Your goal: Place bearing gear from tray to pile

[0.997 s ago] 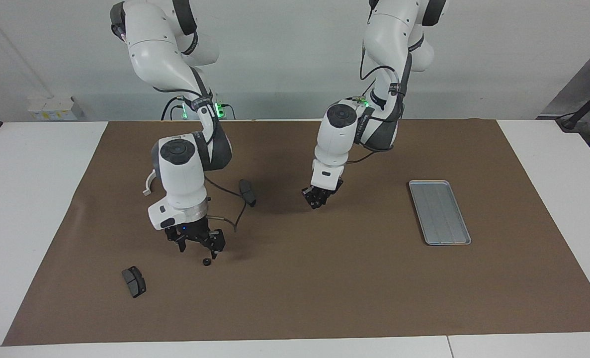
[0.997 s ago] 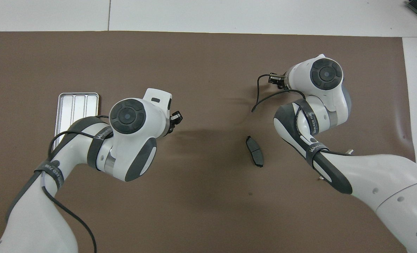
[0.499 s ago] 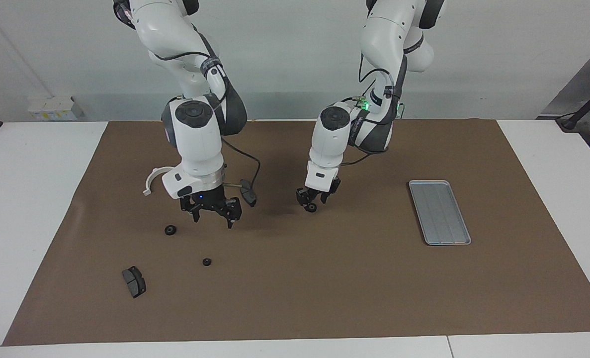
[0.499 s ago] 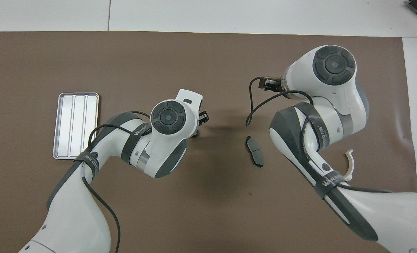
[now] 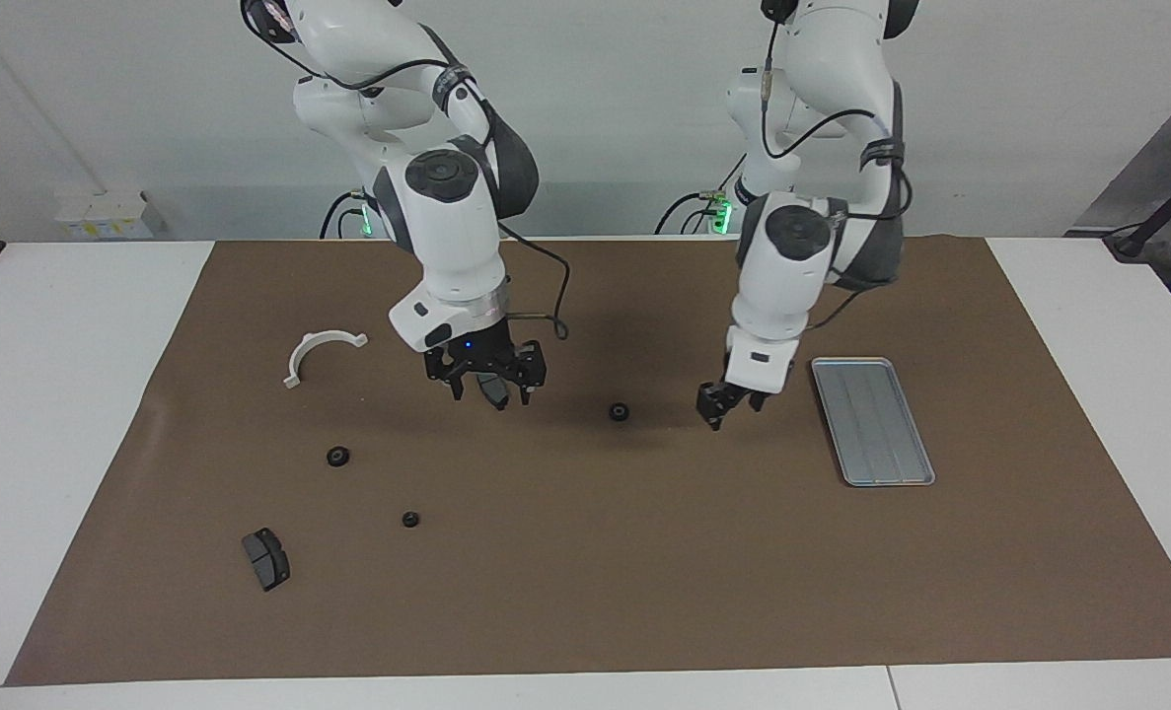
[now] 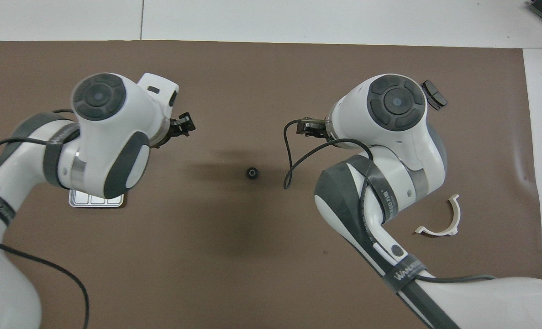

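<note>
A small black bearing gear (image 5: 620,411) (image 6: 252,173) lies alone on the brown mat between the two grippers. My left gripper (image 5: 729,404) (image 6: 182,127) hangs open and empty between that gear and the silver tray (image 5: 873,421), whose ridged bed holds nothing. In the overhead view only a tray corner (image 6: 95,201) shows under the left arm. Toward the right arm's end lie the pile's parts: a white bracket (image 5: 321,350) (image 6: 439,219), a dark pad (image 5: 265,558) (image 6: 435,93) and two more gears (image 5: 337,456) (image 5: 410,519). My right gripper (image 5: 487,381) (image 6: 309,128) stands open near a second dark pad (image 5: 492,391).
The brown mat (image 5: 644,572) covers most of the white table. A black cable (image 6: 288,160) loops off the right wrist above the mat. Small white boxes (image 5: 102,215) sit off the mat at the right arm's end, near the wall.
My left gripper opened, left a gear on the mat's middle and swung toward the tray. My right arm lifted away from the two gears and now hangs near the dark pad.
</note>
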